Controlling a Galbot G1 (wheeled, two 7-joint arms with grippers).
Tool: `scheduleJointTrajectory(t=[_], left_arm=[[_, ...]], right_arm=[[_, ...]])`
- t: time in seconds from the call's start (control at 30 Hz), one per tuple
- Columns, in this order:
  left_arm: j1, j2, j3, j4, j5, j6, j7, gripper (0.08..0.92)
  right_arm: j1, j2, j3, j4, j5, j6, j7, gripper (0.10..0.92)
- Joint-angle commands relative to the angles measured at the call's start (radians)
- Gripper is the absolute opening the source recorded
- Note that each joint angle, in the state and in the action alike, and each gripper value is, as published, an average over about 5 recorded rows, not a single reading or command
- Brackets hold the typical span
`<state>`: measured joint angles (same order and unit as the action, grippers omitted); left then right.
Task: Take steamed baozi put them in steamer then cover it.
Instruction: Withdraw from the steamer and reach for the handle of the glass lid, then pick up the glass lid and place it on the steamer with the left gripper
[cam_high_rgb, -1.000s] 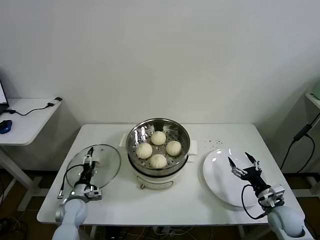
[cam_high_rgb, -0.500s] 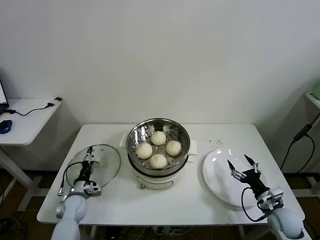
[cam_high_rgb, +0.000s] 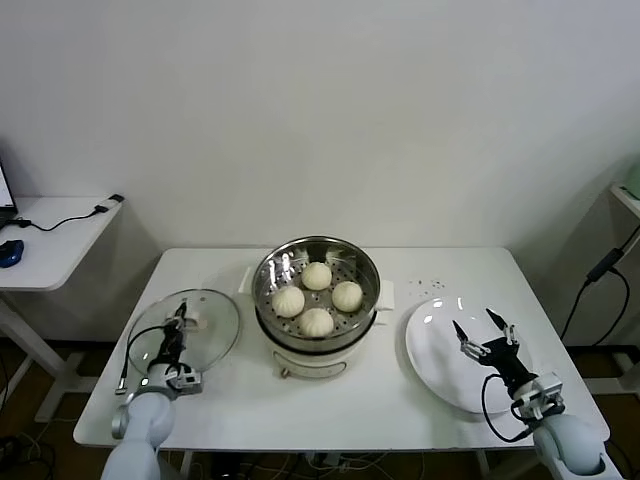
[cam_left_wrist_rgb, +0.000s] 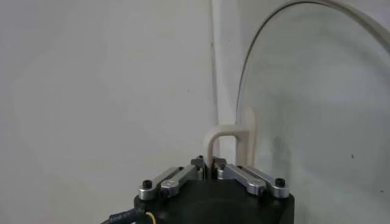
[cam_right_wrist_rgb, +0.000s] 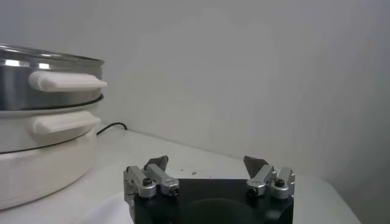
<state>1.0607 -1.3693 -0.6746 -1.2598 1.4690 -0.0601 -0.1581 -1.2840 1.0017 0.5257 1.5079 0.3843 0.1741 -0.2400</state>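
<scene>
All four steamed baozi (cam_high_rgb: 317, 296) sit inside the steamer (cam_high_rgb: 316, 305) at the centre of the table (cam_high_rgb: 400, 400) — the loading step appears complete. The cover (cam_high_rgb: 186, 333) lies on the table to the robot's left of the steamer, not yet fitted. The left gripper (cam_high_rgb: 178, 327) is clenched on the cover's cream handle (cam_left_wrist_rgb: 228, 143), its jaws pressed together around the handle's bar in the left wrist view. The right gripper (cam_high_rgb: 485, 335) hovers with fingers spread over the white plate (cam_high_rgb: 440, 340), grasping nothing. Remaining work, as judged from this layout — lifting the cover, carrying it over the steamer and seating it on the rim.
</scene>
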Motion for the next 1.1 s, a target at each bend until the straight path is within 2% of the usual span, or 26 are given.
scheduleJointTrajectory(t=[0.03, 0.23, 0.53, 0.67, 0.87, 1.1], left_arm=[[0.043, 0.027, 0.009, -0.099, -0.075, 0.009, 0.008, 0.171], [0.126, 0.086, 0.002, -0.273, -0.142, 0.032, 0.013, 0.147], [0.315, 0.189, -0.034, -0.612, -0.235, 0.135, 0.034, 0.147], [0.377, 0.231, -0.024, -0.749, -0.264, 0.236, 0.056, 0.147], [0.425, 0.326, 0.048, -0.898, -0.296, 0.469, 0.113, 0.147], [0.338, 0.461, 0.261, -0.963, -0.31, 0.712, 0.201, 0.147]], right_arm=[[0.012, -0.016, -0.003, -0.01, -0.008, 0.002, -0.002, 0.823], [0.016, -0.029, 0.006, -0.015, -0.002, 0.005, -0.003, 0.823], [0.021, -0.031, 0.023, -0.035, -0.002, 0.011, -0.011, 0.823], [0.034, -0.029, 0.021, -0.048, 0.0, 0.01, -0.011, 0.823], [0.068, -0.026, -0.001, -0.078, -0.001, 0.012, -0.012, 0.823], [0.122, -0.024, -0.049, -0.125, -0.004, 0.015, -0.012, 0.823]])
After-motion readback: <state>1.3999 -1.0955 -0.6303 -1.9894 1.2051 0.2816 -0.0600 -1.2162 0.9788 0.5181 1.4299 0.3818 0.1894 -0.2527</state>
